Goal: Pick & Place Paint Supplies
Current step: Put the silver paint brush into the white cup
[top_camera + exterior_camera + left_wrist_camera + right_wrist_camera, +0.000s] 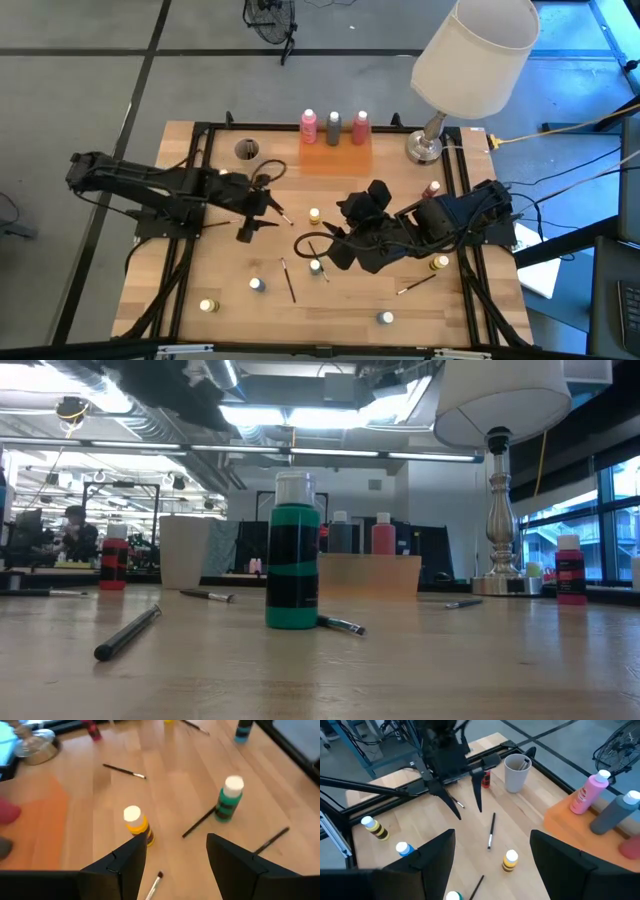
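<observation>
Both grippers are being held with fingers spread and nothing between them. The left gripper is being moved well above the middle of the table, toward its left side; the right gripper is being held over the table's centre, just beside the left one's reach.

The paint supplies are being kept in two groups. Three tall white-capped bottles are standing upright on the orange tray at the far edge. The rest are lying scattered on bare wood: a yellow pot is seen between the left fingers, a green pot stands farther off with a dark brush lying just beside it, and a second brush lies nearer the front edge, with more small pots along that edge.

Several risks are being judged here. The yellow pot is narrow and upright; if the left gripper is being lowered off-centre, one finger could strike the cap and tip or roll it away. The brushes are thin and flat on the wood, so a pinch may be closing on nothing or the handle may be flicked aside. The two arms are being worked close together at the centre, so a collision is likely if both are being moved toward the same pot. The lamp is overhanging the far right corner and could be clipped by the right arm.
</observation>
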